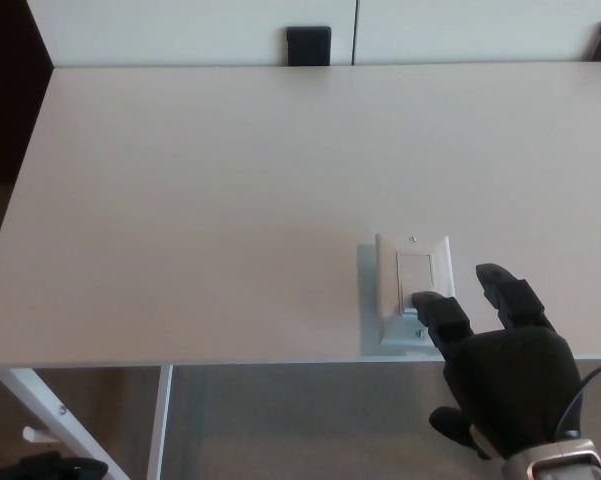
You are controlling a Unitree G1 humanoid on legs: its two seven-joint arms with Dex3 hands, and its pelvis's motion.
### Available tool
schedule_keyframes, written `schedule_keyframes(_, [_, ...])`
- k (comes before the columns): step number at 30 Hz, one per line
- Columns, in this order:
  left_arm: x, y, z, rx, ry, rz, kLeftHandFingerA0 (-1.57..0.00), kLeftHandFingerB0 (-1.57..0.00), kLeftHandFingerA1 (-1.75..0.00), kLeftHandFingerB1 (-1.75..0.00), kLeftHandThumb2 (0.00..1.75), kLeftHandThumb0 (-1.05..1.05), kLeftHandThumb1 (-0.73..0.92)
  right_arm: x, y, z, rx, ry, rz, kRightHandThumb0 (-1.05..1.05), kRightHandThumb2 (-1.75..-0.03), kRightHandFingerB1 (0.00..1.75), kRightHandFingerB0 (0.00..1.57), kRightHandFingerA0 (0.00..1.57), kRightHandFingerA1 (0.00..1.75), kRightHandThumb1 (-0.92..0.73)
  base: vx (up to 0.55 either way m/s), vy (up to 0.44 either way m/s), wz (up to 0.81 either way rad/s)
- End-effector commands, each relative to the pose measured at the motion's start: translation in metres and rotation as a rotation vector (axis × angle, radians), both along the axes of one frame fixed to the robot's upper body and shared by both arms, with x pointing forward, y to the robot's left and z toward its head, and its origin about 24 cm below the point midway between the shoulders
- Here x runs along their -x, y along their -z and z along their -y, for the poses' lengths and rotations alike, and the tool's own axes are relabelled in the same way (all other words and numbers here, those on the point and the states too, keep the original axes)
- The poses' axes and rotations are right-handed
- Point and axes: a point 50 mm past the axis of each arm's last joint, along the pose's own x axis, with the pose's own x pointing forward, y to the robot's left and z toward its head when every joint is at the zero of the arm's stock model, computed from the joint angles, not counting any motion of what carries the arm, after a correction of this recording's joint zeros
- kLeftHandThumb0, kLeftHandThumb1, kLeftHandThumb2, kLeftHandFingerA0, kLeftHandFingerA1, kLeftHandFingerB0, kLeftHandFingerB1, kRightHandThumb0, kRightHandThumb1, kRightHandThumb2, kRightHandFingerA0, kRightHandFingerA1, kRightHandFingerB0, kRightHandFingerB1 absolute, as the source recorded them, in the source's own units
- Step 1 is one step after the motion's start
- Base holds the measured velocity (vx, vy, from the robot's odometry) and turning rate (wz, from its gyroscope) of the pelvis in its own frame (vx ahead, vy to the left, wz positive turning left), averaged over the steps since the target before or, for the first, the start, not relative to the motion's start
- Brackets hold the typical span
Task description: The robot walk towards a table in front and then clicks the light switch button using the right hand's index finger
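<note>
Right hand [505,375] is at the near edge of the white table [200,220], holding nothing, fingers spread. Its index fingertip [427,303] touches the lower end of the rocker on the white light switch [414,288]. That switch lies flat near the table's front edge; the second finger lies just right of it.
</note>
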Motion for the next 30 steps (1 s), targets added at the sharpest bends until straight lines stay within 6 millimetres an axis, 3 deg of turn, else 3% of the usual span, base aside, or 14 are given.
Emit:
schedule_keyframes(1, [0.002,-0.001,-0.005,-0.026,0.007,-0.017,-0.66,-0.57,-0.44,-0.4,0.56,-0.25,0.56,0.008,0.014,-0.001,0.013,-0.012,-0.07,-0.69,-0.78,0.42,0.24,0.04,0.23,-0.42,0.0,0.0,0.0])
schedule_keyframes(4, [0.001,0.0,-0.005,-0.033,0.011,-0.017,-0.66,-0.57,-0.45,-0.4,0.56,-0.25,0.56,0.014,0.024,-0.003,0.034,-0.015,-0.116,-0.7,-0.78,0.41,0.24,0.04,0.28,-0.43,0.0,0.0,0.0])
schedule_keyframes(5, [0.001,-0.001,-0.005,-0.029,0.012,-0.018,-0.66,-0.57,-0.45,-0.4,0.56,-0.25,0.56,0.016,0.027,-0.003,0.036,-0.017,-0.12,-0.66,-0.57,0.31,0.32,0.1,0.27,-0.49,0.0,0.0,0.0])
schedule_keyframes(7, [0.001,0.0,-0.005,-0.032,0.015,-0.021,-0.65,-0.57,-0.44,-0.4,0.56,-0.26,0.56,0.019,0.031,-0.003,0.042,-0.019,-0.129,-0.67,-0.57,0.32,0.33,0.1,0.27,-0.49,0.0,0.0,0.0])
schedule_keyframes(8, [0.002,-0.001,-0.005,-0.035,0.019,-0.024,-0.65,-0.57,-0.44,-0.4,0.56,-0.26,0.56,0.022,0.035,-0.003,0.054,-0.028,-0.157,-0.72,-0.78,0.41,0.25,0.04,0.29,-0.44,0.0,0.0,0.0])
schedule_keyframes(13, [0.002,-0.001,-0.005,-0.046,0.028,-0.022,-0.64,-0.56,-0.44,-0.4,0.57,-0.25,0.56,0.036,0.043,-0.003,0.053,-0.049,-0.203,-0.74,-0.79,0.41,0.25,0.04,0.28,-0.45,0.0,0.0,0.0])
schedule_keyframes(14, [0.002,-0.001,-0.005,-0.047,0.027,-0.023,-0.64,-0.56,-0.44,-0.4,0.57,-0.25,0.56,0.037,0.043,-0.003,0.052,-0.051,-0.203,-0.68,-0.58,0.31,0.31,0.06,0.25,-0.52,0.0,0.0,0.0])
schedule_keyframes(15, [0.002,-0.001,-0.005,-0.047,0.025,-0.026,-0.64,-0.56,-0.44,-0.4,0.57,-0.24,0.56,0.04,0.037,-0.004,0.036,-0.058,-0.191,-0.71,-0.8,0.42,0.23,0.03,0.25,-0.45,0.0,0.0,0.0])
schedule_keyframes(18, [0.001,0.0,-0.006,-0.027,0.017,-0.022,-0.67,-0.57,-0.45,-0.41,0.56,-0.23,0.56,0.045,0.014,-0.004,-0.016,-0.087,-0.098,-0.71,-0.8,0.42,0.24,0.04,0.29,-0.45,0.0,0.0,0.0])
schedule_keyframes(19, [0.001,0.0,-0.006,-0.028,0.017,-0.022,-0.66,-0.57,-0.44,-0.4,0.56,-0.25,0.56,0.046,0.004,-0.004,-0.034,-0.096,-0.057,-0.71,-0.81,0.4,0.16,0.05,0.28,-0.46,0.0,0.0,0.0])
schedule_keyframes(24, [0.004,0.0,-0.005,-0.046,0.026,-0.03,-0.66,-0.56,-0.44,-0.4,0.57,-0.25,0.56,0.058,-0.043,-0.004,-0.125,-0.135,0.082,-0.68,-0.85,0.42,0.16,0.0,0.22,-0.46,0.0,0.0,0.0])
schedule_keyframes(26, [0.003,0.001,-0.005,-0.055,0.032,-0.032,-0.65,-0.57,-0.44,-0.4,0.57,-0.26,0.56,0.069,-0.065,-0.003,-0.161,-0.15,0.131,-0.77,-0.83,0.4,0.19,0.0,0.12,-0.49,0.0,0.0,0.0])
schedule_keyframes(29, [0.003,0.001,-0.006,-0.058,0.032,-0.032,-0.66,-0.57,-0.45,-0.4,0.56,-0.26,0.56,0.087,-0.082,-0.002,-0.196,-0.184,0.178,-0.77,-0.85,0.43,0.2,0.0,0.19,-0.5,0.0,0.0,0.0])
schedule_keyframes(30, [0.003,0.001,-0.006,-0.059,0.034,-0.031,-0.66,-0.57,-0.45,-0.4,0.56,-0.25,0.56,0.093,-0.084,-0.001,-0.209,-0.195,0.19,-0.7,-0.59,0.31,0.28,0.0,0.26,-0.57,0.0,0.0,0.0])
